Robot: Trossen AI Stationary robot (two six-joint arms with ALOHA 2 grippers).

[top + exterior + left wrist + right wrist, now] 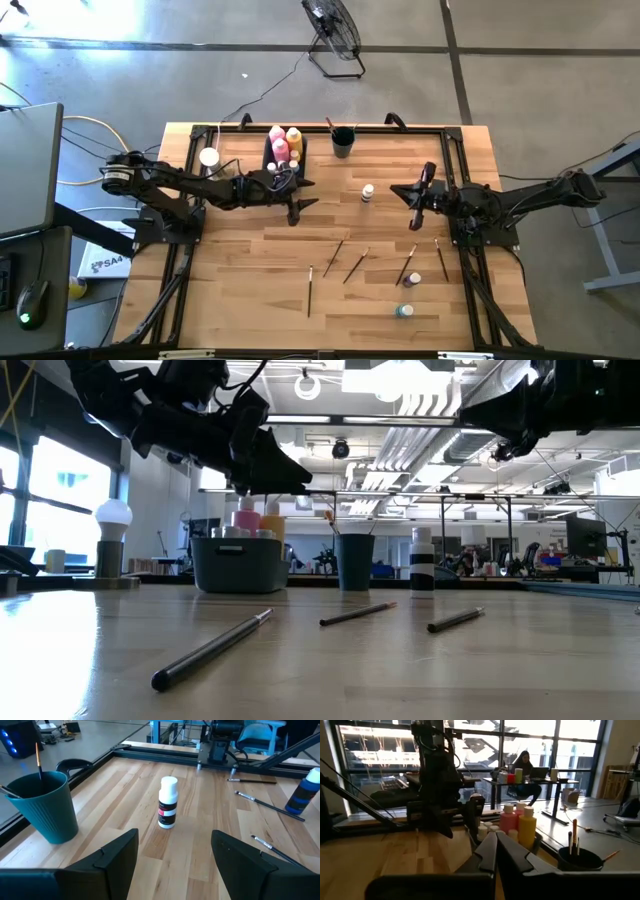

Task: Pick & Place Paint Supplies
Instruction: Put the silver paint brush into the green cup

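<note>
My left gripper hovers open above mid-table, left of a small white-capped bottle with a black label that stands on its base ahead of the fingers. Behind the gripper, a dark bin holds a pink squeeze bottle, a yellow one and small white-capped bottles. Several paintbrushes lie flat on the near half of the table. Two more small bottles stand near the front right. My right gripper hangs shut above the table, right of the labelled bottle, and holds nothing.
A teal cup with brushes in it stands at the far edge beside the bin. A white knob on a round base sits at the far left. A black frame runs round the tabletop. Bare wood lies at the near left.
</note>
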